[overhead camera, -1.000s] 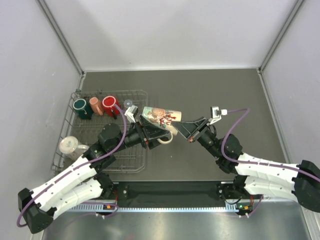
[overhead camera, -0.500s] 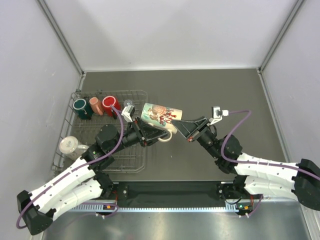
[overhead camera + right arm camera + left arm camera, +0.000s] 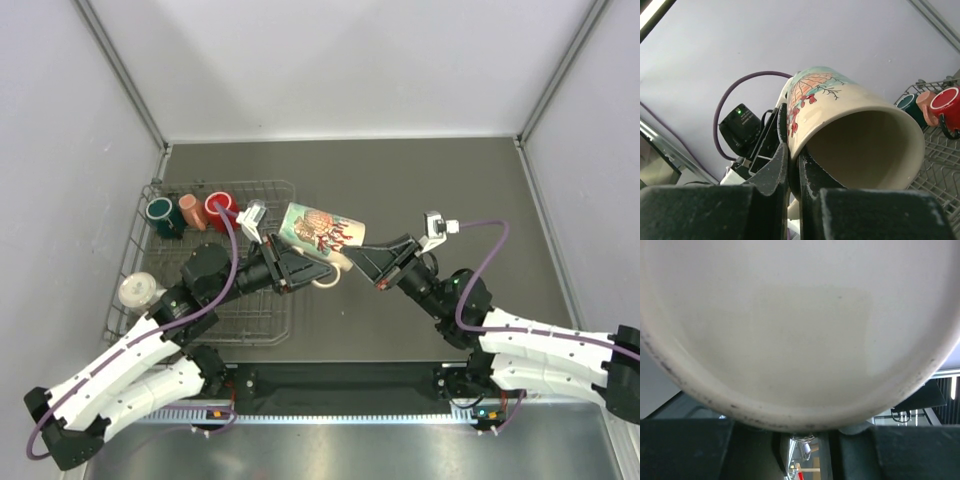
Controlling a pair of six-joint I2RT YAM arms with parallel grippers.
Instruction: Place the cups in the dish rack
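A cream mug with a red and teal pattern (image 3: 320,228) hangs on its side in the air just right of the dish rack (image 3: 272,322). My right gripper (image 3: 365,255) is shut on its rim (image 3: 793,165), one finger inside and one outside. My left gripper (image 3: 298,268) is at the mug's base and handle, its jaws nearly together. The mug's pale bottom (image 3: 800,330) fills the left wrist view. In the rack's far row stand a dark green cup (image 3: 160,212), a tan cup (image 3: 190,210) and a red cup (image 3: 219,209). A pale cup (image 3: 135,290) sits at its near left.
The wire rack lies at the table's left by the left wall. In the right wrist view the rack (image 3: 940,155) shows with the red cup (image 3: 947,102) and the tan cup (image 3: 926,102). Dark table surface stretches right of the mug.
Both grippers and the patterned mug have risen a little. The cups in the rack have not moved.
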